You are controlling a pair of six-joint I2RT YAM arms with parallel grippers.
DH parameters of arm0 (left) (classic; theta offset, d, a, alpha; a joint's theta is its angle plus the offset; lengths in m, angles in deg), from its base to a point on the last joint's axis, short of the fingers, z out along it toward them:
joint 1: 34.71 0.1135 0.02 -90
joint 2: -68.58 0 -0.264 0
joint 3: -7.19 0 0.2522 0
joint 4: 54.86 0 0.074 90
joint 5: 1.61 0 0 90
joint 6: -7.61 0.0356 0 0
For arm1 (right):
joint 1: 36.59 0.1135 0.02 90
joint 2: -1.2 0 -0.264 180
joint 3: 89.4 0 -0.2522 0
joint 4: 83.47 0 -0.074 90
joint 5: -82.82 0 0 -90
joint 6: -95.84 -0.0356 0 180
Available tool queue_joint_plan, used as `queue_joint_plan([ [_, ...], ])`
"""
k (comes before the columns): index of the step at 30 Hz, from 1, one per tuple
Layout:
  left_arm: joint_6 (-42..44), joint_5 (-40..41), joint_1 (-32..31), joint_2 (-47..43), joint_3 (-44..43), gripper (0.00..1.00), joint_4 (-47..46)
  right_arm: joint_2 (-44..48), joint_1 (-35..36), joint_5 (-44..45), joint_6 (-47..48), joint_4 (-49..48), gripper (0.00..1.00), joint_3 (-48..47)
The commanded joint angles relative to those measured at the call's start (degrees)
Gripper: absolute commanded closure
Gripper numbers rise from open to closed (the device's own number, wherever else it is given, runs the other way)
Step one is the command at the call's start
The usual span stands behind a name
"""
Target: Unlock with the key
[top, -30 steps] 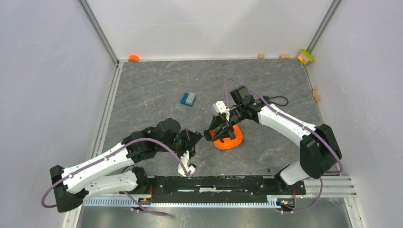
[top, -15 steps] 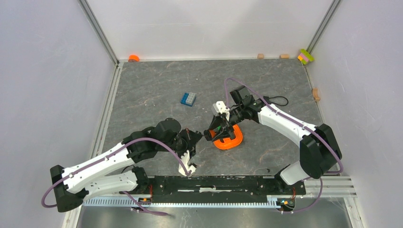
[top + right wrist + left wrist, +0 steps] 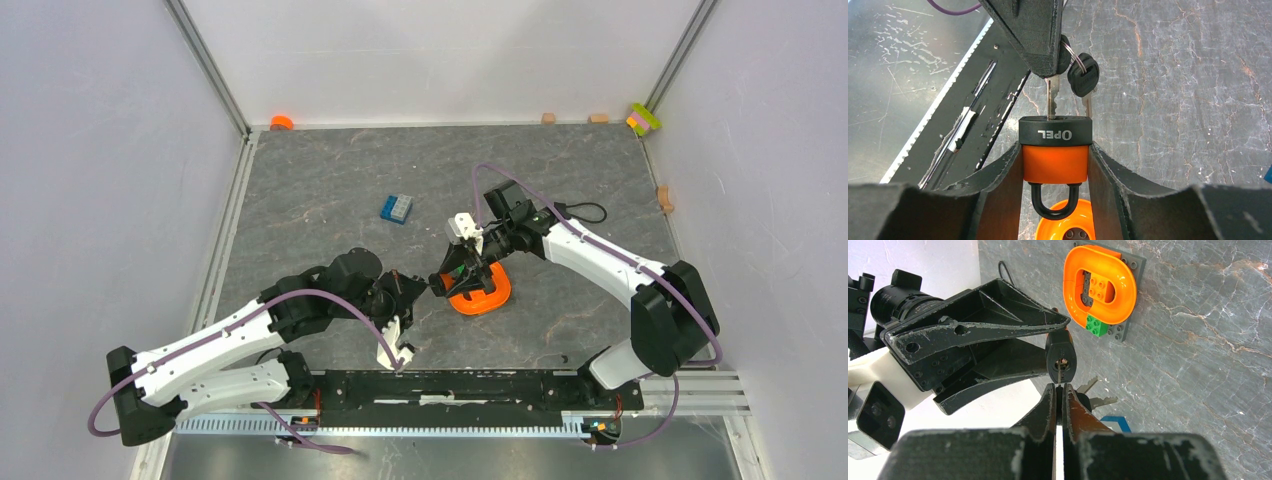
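My right gripper (image 3: 1055,150) is shut on the small orange padlock (image 3: 1054,162), its black shackle pointing back at the camera and its black end facing away. My left gripper (image 3: 1060,389) is shut on the key (image 3: 1051,100). The key's silvery blade stands in the padlock's keyhole. In the left wrist view the blade (image 3: 1060,376) shows edge-on, running into the lock's black end (image 3: 1061,355). Spare keys (image 3: 1083,75) hang on a ring beside it. From above, the two grippers meet (image 3: 432,284) just left of the orange ring-shaped piece (image 3: 483,295).
The orange ring sits on a grey brick plate (image 3: 1135,270). A blue brick (image 3: 396,208) lies further back left. A black cable (image 3: 585,212) loops behind the right arm. Small blocks (image 3: 548,118) line the back edge. The black rail (image 3: 450,385) runs along the near edge.
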Motion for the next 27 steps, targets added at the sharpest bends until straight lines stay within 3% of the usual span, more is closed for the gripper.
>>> queue_joint_plan([
  [1, -1.05, -0.07, -0.33, -0.05, -0.25, 0.98, -1.03, 2.08, -0.12, -2.93, -0.2, -1.72, 1.0, -0.47],
  [27, 0.75, 0.3, -0.32, 0.42, 0.46, 0.98, -1.87, 2.17, -0.11, -3.32, -0.28, -1.78, 1.0, -0.25],
])
